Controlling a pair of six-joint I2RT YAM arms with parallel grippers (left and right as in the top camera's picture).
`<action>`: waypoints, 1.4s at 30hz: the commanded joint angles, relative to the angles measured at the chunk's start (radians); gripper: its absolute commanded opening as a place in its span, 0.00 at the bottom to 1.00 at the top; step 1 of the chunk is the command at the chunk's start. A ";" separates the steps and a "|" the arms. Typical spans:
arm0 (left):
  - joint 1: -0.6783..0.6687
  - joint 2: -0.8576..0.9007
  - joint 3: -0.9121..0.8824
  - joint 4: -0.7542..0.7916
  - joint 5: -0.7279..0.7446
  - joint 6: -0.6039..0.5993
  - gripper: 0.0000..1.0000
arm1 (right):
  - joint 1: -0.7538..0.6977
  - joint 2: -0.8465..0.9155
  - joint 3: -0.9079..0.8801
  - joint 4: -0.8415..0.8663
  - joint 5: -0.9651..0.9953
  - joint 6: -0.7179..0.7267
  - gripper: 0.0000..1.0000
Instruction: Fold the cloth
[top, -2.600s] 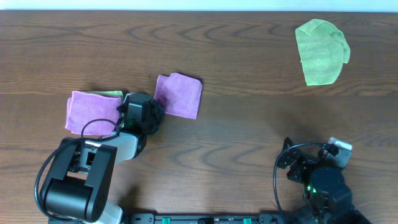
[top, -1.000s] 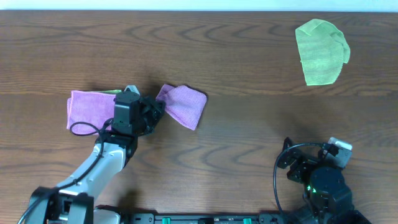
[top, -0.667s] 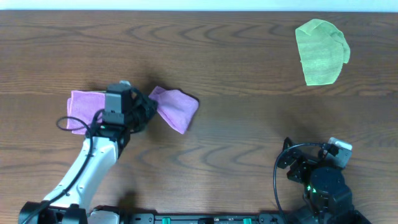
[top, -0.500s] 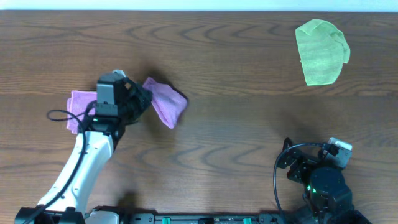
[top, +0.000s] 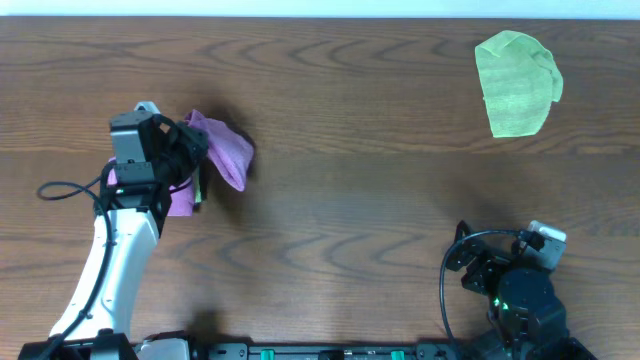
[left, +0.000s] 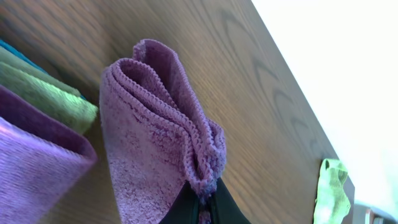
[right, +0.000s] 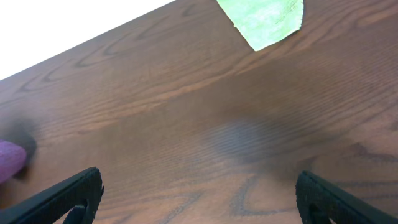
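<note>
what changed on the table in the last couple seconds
The left gripper took hold of the purple cloth at its left edge, lifted it off the table and carried it left. It now hangs bunched from the shut fingers, next to the folded stack. The green cloth and the open right gripper stayed put.

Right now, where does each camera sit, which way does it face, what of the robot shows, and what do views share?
Overhead: above table, facing down; left gripper pinches purple cloth, right arm at bottom.
Left wrist: looks along its fingers at that cloth.
Right wrist: low, faces across table; open fingers at bottom corners.
Shared: green cloth, in all three.
</note>
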 joint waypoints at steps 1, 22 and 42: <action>0.021 -0.010 0.063 0.004 0.019 0.041 0.05 | -0.003 -0.005 -0.004 -0.002 0.017 0.013 0.99; 0.109 0.020 0.242 -0.089 0.149 0.085 0.06 | -0.003 -0.005 -0.004 -0.002 0.017 0.013 0.99; 0.196 -0.073 0.245 -0.179 0.237 0.093 0.06 | -0.003 -0.005 -0.004 -0.002 0.017 0.013 0.99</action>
